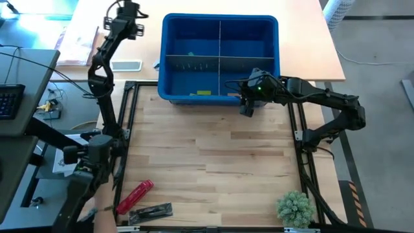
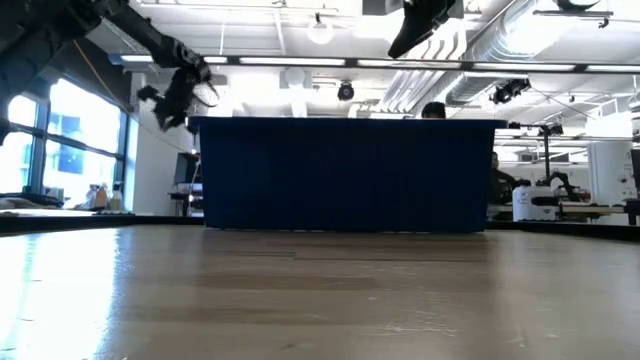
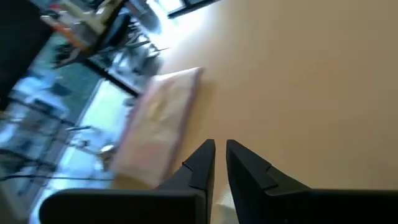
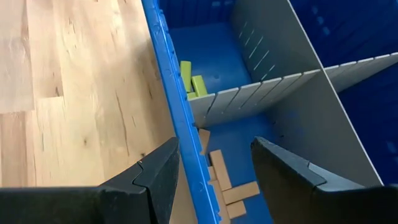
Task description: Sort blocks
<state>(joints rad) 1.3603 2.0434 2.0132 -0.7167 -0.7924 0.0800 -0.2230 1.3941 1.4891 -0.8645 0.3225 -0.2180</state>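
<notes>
Nearest the viewer on the wooden table (image 1: 213, 162), at the left near corner, lie a red cylindrical tool (image 1: 134, 195) and a dark tool (image 1: 151, 211) just beside it; a small green plant (image 1: 295, 207) stands at the right near corner. None of these belongs to the sorting.

Farther back, the right gripper (image 1: 246, 109) hangs over the near right wall of the blue divided bin (image 1: 165, 58). Its fingers are spread with nothing between them, straddling the bin's near wall (image 4: 163, 81) in its wrist view, a pose that suits a release just made or a pause above the compartments. Directly under it, tan wooden blocks (image 4: 225, 182) lie in the near right compartment; lime yellow-green blocks (image 4: 191, 83) lie across the grey divider (image 4: 249, 96) in the near left one, so colours are kept apart by compartment.

Farthest off, the left gripper (image 1: 129, 14) is raised beyond the bin's far left corner, over the pale far table (image 3: 311, 74) near a flat pinkish object (image 3: 158, 124). Its fingers are pressed nearly together, and no block shows between them
</notes>
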